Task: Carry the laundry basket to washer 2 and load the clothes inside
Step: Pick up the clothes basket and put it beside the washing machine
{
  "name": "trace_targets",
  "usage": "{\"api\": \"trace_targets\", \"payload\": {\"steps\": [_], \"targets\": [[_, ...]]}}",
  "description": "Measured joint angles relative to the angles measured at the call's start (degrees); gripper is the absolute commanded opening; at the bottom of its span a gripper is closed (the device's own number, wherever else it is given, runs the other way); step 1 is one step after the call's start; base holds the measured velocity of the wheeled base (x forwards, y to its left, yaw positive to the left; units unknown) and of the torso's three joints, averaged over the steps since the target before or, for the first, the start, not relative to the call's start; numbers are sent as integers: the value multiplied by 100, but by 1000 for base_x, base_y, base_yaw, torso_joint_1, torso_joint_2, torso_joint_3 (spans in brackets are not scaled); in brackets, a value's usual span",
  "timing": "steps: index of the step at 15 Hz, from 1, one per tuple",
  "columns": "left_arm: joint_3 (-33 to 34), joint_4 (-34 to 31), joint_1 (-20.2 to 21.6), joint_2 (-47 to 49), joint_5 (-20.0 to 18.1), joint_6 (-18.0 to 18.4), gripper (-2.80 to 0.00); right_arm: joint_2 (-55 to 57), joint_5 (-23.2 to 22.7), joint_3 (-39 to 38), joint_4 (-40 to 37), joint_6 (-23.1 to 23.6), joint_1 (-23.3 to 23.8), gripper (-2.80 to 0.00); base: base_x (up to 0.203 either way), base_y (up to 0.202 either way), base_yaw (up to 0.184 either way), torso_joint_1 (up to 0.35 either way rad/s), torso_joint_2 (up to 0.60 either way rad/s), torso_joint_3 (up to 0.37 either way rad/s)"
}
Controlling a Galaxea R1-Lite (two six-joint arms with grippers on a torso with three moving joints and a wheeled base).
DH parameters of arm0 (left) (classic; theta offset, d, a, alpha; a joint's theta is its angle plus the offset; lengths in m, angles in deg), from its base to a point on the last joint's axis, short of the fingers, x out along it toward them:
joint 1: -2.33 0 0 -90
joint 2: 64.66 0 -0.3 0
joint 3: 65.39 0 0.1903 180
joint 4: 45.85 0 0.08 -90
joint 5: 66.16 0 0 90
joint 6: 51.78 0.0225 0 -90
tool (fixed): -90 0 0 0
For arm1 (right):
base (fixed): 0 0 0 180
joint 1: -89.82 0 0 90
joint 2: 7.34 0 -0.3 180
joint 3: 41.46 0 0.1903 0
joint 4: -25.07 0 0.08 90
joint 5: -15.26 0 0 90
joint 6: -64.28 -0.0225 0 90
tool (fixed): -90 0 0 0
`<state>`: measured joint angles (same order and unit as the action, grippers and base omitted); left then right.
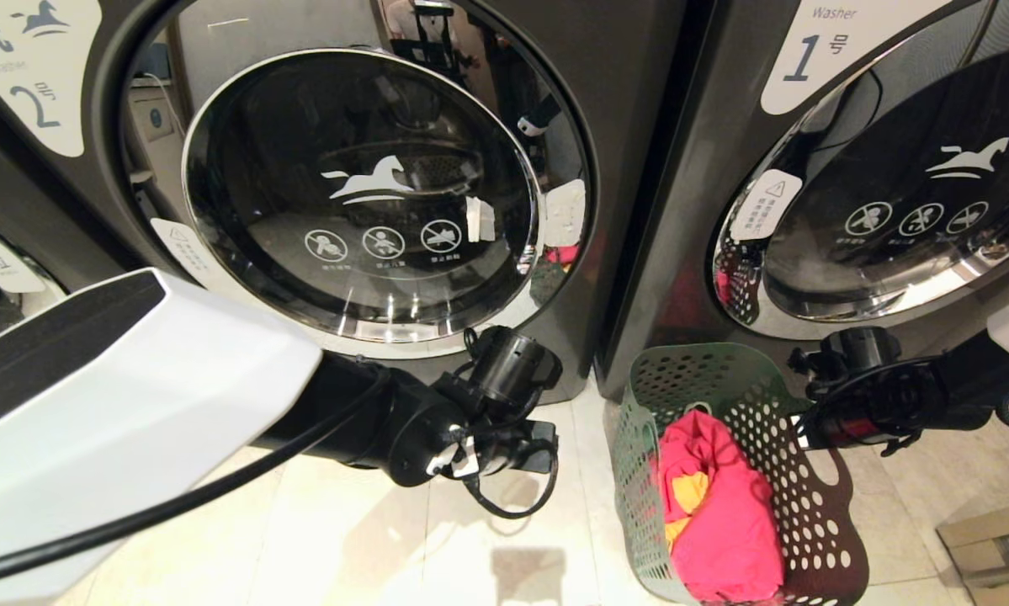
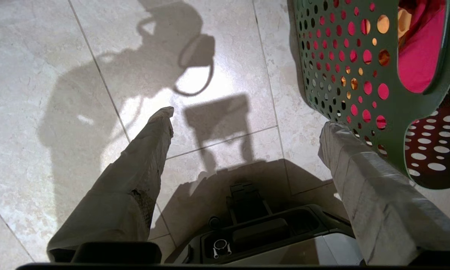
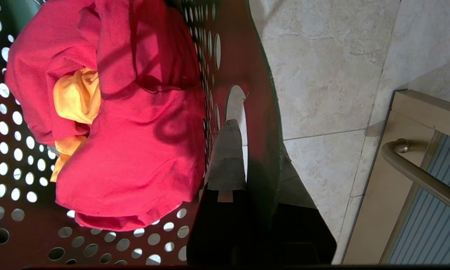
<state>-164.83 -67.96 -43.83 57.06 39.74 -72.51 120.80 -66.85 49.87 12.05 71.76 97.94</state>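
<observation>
The laundry basket (image 1: 748,471) is seen at the lower right of the head view, on the tiled floor (image 1: 369,539) before the gap between washer 2 (image 1: 361,194) and washer 1 (image 1: 883,185), whose doors are both shut. The clothes (image 1: 719,513), pink-red with a yellow piece, are piled inside. The basket's right wall is pinched at its handle cut-out by the right gripper (image 3: 243,150), its fingers pressed together on the plastic, probably to steady the load. The left gripper (image 2: 247,131) is held with fingers spread, empty, just beside the basket's left wall.
</observation>
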Motion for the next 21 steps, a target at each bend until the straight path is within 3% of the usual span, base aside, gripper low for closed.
{"api": "trace_targets", "payload": {"steps": [11, 16, 20, 21], "targets": [[107, -167, 20, -286, -14, 4, 0, -513, -42, -480, -60, 9, -21, -280, 0, 0, 0, 0, 0, 0], [124, -161, 22, -404, -11, -30, 0, -814, 398, -680, -46, 37, -13, -280, 0, 0, 0, 0, 0, 0], [113, -168, 5, -420, -11, -28, 0, -657, 412, -641, -13, -10, -5, -280, 0, 0, 0, 0, 0, 0], [105, -170, -4, -417, -11, -27, 0, -608, 412, -627, -10, -11, 2, 0, 0, 0, 0, 0, 0, 0]]}}
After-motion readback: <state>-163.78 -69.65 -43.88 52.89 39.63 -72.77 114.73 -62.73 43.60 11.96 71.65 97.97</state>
